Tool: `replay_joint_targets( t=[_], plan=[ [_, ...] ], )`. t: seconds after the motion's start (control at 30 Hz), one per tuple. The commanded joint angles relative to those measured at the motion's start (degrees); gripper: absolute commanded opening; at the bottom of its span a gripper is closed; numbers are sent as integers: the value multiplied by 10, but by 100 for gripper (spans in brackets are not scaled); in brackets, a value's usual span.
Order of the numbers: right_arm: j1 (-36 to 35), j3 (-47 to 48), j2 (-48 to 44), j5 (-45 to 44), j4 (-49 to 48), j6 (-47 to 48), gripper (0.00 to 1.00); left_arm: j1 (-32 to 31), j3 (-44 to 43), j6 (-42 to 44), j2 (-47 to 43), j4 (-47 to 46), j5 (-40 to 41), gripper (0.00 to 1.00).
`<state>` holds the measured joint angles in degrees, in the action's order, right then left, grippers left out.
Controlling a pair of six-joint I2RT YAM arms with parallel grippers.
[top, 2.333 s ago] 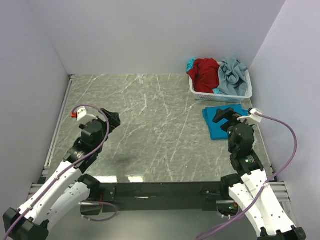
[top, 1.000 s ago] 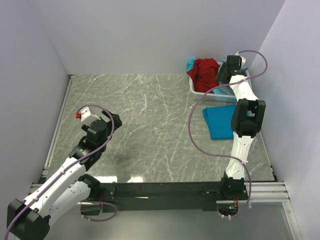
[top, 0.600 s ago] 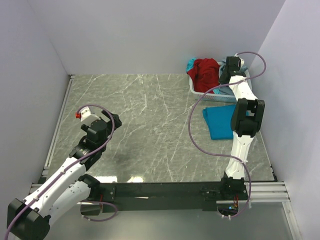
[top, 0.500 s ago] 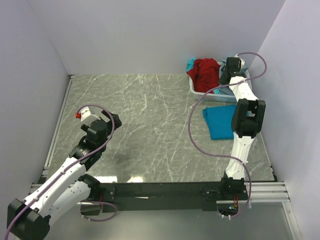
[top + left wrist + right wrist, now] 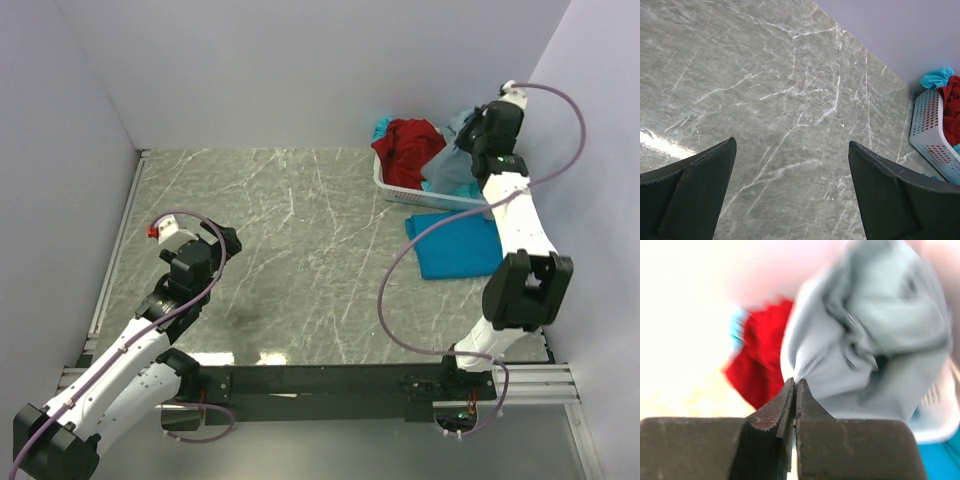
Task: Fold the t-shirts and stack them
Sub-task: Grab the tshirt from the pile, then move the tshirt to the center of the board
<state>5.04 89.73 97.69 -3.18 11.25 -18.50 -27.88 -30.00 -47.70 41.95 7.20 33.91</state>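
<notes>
A dusty grey-blue t-shirt point(image 5: 865, 340) hangs bunched above the basket, and my right gripper point(image 5: 796, 385) is shut on a fold of it. From above, that right gripper point(image 5: 478, 138) is raised at the far right, with the grey cloth point(image 5: 456, 128) under it. A red t-shirt point(image 5: 408, 150) lies crumpled in the white basket point(image 5: 420, 196), with a turquoise one point(image 5: 382, 128) behind it. Another turquoise t-shirt point(image 5: 455, 248) lies flat on the table in front of the basket. My left gripper point(image 5: 225, 240) hovers open over bare marble at the left, nothing between its fingers point(image 5: 695, 185).
The marble table point(image 5: 290, 250) is enclosed by pale walls on three sides. The right arm's purple cable point(image 5: 400, 270) loops over the table beside the flat turquoise shirt. In the left wrist view the basket point(image 5: 927, 125) sits far right with red cloth point(image 5: 952, 105) in it.
My right gripper shut on the grey-blue shirt inside the basket, then rose and swung right, pulling the cloth up. The basket shifted slightly. The left arm stayed put.
</notes>
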Motion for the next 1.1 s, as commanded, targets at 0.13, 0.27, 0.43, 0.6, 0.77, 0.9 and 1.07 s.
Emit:
replay_joint_targets(
  t=[0.13,0.27,0.43,0.6,0.77,0.9,1.07],
  plan=[
    [-6,87,-94,70,-55,14,0,3,-8,2,-12,3,-2,99],
    [-32,147,-120,79,-30,26,0,3,-6,-2,-19,2,-11,99],
    [-140,203,-146,64,2,79,0,3,-7,-6,-25,6,-16,99],
    [-237,229,-154,98,-10,79,0,3,-22,-26,-22,34,-7,99],
    [-336,263,-124,177,-46,37,0,3,-33,-54,-35,67,-30,100],
    [-401,293,-105,194,-70,36,0,4,-41,-77,-47,107,-33,99],
    [-418,272,-107,147,-74,12,0,3,-39,-112,-79,148,-24,100]
  ],
)
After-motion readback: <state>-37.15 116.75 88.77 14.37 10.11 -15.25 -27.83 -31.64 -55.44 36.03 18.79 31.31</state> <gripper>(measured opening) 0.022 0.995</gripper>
